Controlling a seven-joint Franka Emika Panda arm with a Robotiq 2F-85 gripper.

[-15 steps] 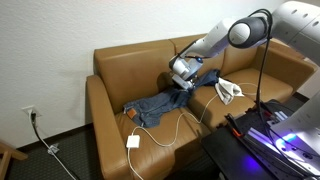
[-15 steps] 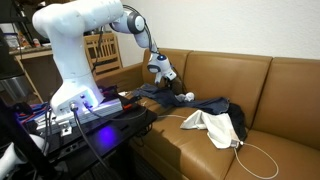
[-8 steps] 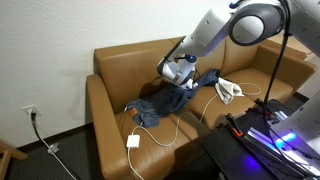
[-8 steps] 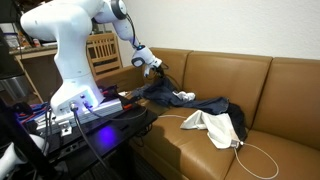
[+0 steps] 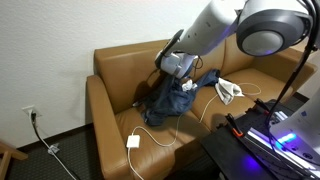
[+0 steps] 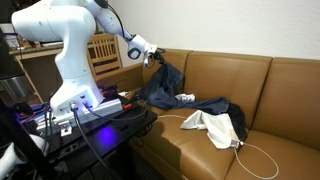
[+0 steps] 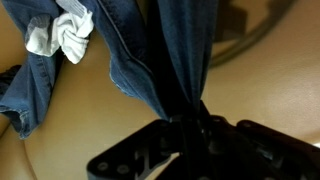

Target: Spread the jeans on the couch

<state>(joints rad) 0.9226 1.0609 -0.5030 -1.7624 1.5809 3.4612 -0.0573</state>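
Gripper [image 5: 172,66] clamped on a bunched fold of the jeans [image 5: 168,102], denim held up at frame centre, legs draping onto the seat of the couch [image 5: 108,95], white adapter [image 5: 132,141] at the cushion's lower-left edge.

so the rumpled medium-blue denim jeans [image 5: 168,105] hang bunched, one end up off the seat, rest draped on the big tan-brown leather couch [image 5: 125,65]
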